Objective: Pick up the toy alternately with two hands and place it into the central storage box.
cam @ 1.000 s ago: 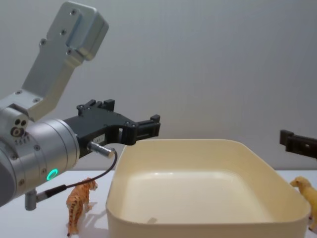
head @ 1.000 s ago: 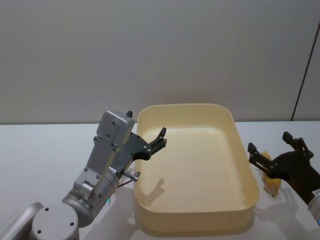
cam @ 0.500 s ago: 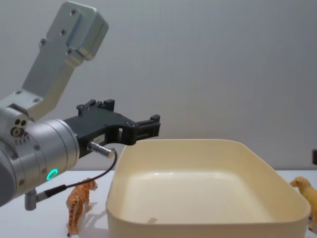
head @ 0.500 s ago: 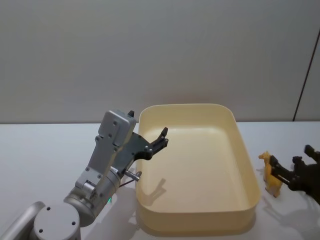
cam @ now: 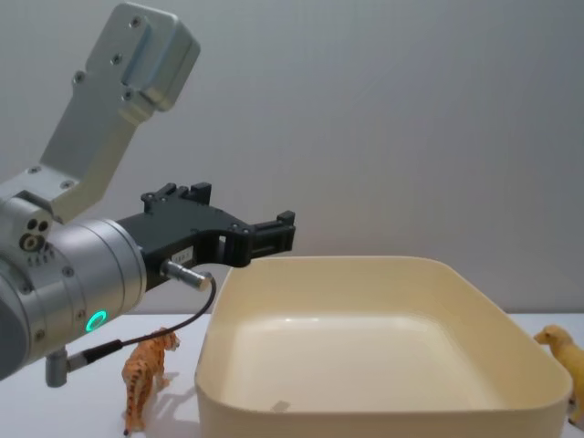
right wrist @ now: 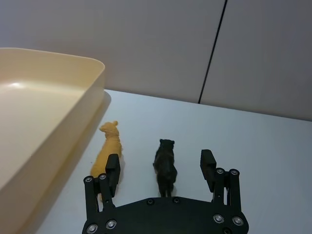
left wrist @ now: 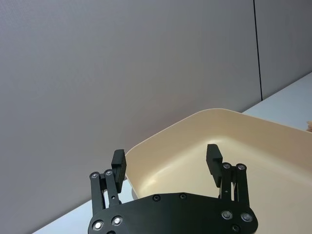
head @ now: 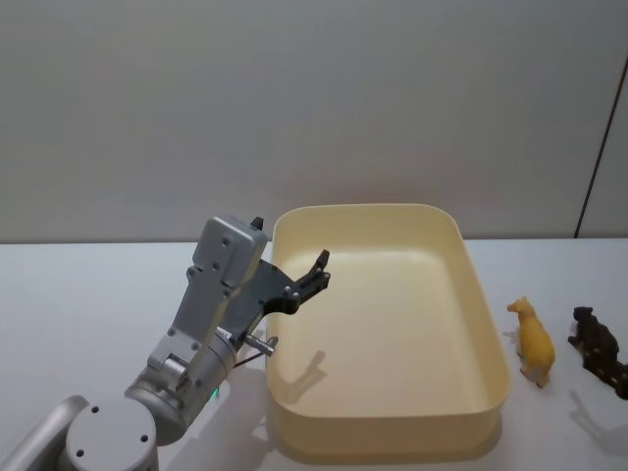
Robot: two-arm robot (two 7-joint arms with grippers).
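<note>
Box (head: 383,434) = cream-yellow tub, sits mid-table (head: 78,294), long axis running 12 to 6 o'clock from where the robot faces.

L gripper (head: 317,272): up off the table, over the tub's 9 o'clock rim, tips pointing in toward 2 o'clock. Head view gives it side-on. L wrist view (left wrist: 165,156) shows both fingers spread wide w/ nothing between them, the tub's inside beyond. Chest view (cam: 283,230) puts it above rim height, clear of the rim. Green ring light (cam: 95,320) lit on the silver arm.

R gripper (right wrist: 160,162): R wrist view, fingers spread wide, gripping nothing, low over the table at the tub's 3 o'clock side.

Toys:
- yellow animal (head: 533,341), standing, 3 o'clock of the tub, near its wall but apart. R wrist view (right wrist: 109,146) puts it ahead of one finger.
- black animal (head: 592,337), standing, 3 o'clock of the yellow one, apart from it. R wrist view (right wrist: 165,163) lines it up w/ the gap between the fingers; contact w/ them: can't tell.
- orange striped tiger (cam: 146,374), picked up by chest view: standing at the tub's 8 o'clock corner, under the L arm.
</note>
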